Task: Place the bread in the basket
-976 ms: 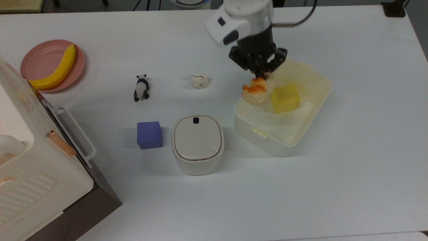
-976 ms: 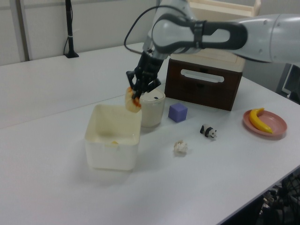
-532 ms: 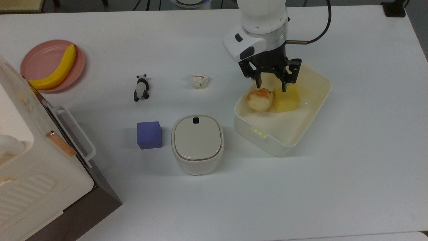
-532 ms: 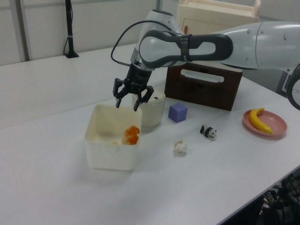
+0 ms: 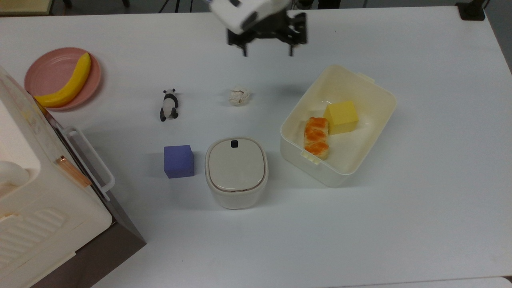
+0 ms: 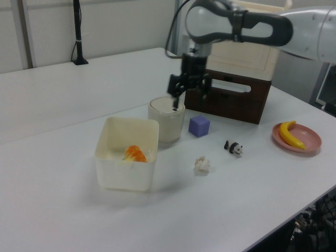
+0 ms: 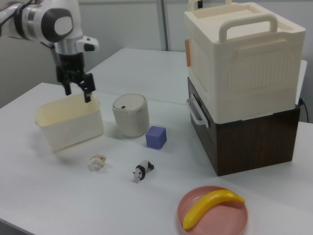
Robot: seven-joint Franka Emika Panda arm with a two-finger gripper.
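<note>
A glossy white-shelled robot arm [image 6: 294,23] with rounded segments carries dark grey bands at its joints. Its wrist ends in a black two-finger gripper [image 5: 267,51] with angular links, and a thin black cable [image 6: 175,23] loops beside the elbow.

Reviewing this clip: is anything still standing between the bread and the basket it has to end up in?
Nothing visible does. The bread lies inside the basket, on its floor beside the yellow cube. The gripper is open and holds nothing, above the bare table, off the basket toward the top view's upper left.
</note>
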